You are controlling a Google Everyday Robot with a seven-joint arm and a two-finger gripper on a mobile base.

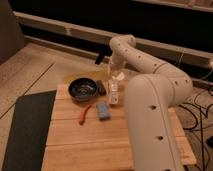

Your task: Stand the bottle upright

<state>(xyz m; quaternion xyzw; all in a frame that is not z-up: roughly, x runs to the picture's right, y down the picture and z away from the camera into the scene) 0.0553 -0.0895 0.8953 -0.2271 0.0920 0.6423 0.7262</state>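
In the one camera view, the big white arm [150,100] goes up from the front, bends over at the top, and points down at the far side of the wooden worktop [90,145]. The end effector [115,76] hangs at the arm's tip, over the worktop. Its fingers are together, with no bottle between them. The end effector looks nearly straight up and down. It is just to the right of the dark bowl [83,89], with a small dark thing [101,87] between them. Its bottom end is well above the worktop. The blue block [103,111] lies just in front of the end effector, and the thin orange-red tool [85,113] lies beside the block. Both are close. A black mat [27,130] lies at the left.
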